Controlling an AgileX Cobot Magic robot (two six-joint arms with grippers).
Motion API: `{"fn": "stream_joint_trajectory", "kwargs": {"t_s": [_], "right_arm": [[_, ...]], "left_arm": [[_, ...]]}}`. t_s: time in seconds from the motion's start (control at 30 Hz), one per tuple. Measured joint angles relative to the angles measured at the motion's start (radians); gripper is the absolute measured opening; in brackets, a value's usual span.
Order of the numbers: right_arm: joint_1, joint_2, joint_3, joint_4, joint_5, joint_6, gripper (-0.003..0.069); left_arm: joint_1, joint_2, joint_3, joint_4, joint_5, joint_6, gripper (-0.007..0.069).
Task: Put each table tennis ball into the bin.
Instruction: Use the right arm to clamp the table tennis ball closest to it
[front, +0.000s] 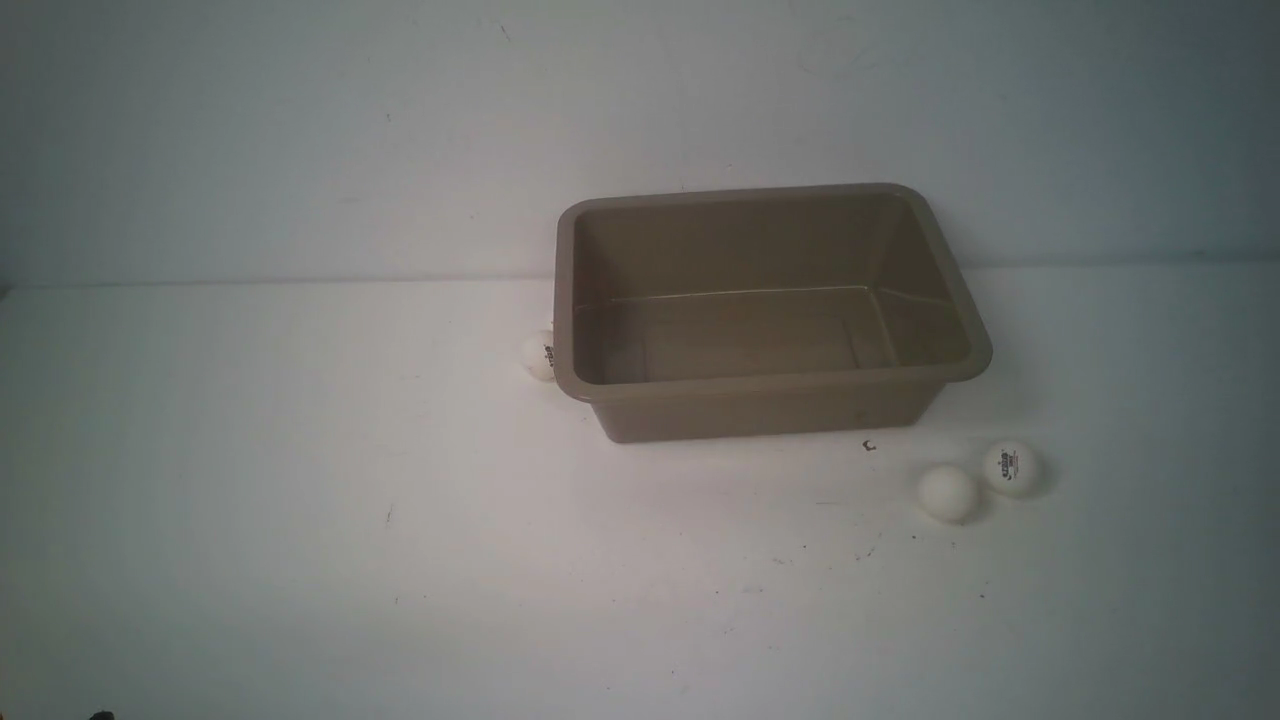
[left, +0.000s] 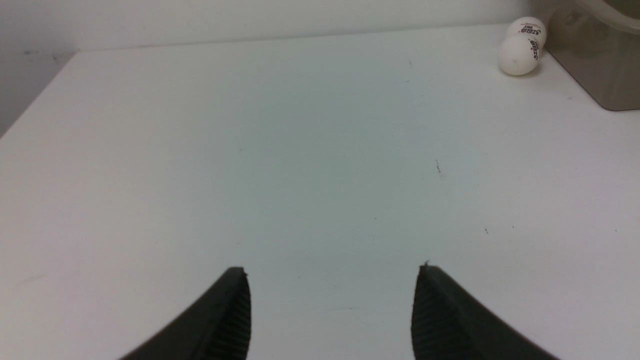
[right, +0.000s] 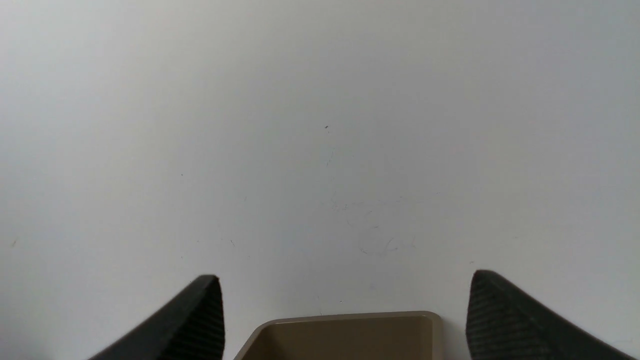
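taupe bin (front: 760, 412) | balls (front: 946, 492) outside | left gripper (left: 332, 270), right gripper (right: 345, 275) spread

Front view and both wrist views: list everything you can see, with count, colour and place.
bin: one, grey-brown, mid-table near the wall, empty.
balls: four, white; two on the table off the bin's front right corner, two beside its left end.
table: one, white, under everything.
wall: pale grey, behind the table.
left gripper: black, open, empty, over bare table.
right gripper: black, open, empty, bin's edge showing between its fingers.
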Motion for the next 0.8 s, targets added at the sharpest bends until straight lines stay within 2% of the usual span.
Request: {"fn": "stream_joint_trajectory", "kwargs": {"t_s": [0.6,0.73,0.8], "right_arm": [[0.000,0.001,0.000,0.001,0.000,0.000,0.0588],[0.000,0.001,0.000,0.013,0.000,0.003,0.0588],[0.000,0.001,0.000,0.040,0.000,0.013,0.0588]], "left_arm": [[0.000,0.000,0.000,0.000,0.000,0.004,0.0394],[0.000,0.000,0.000,-0.059,-0.007,0.001,0.0394],[0.000,0.000,0.001,-0.132,-0.037,-0.012,0.0394]]}}
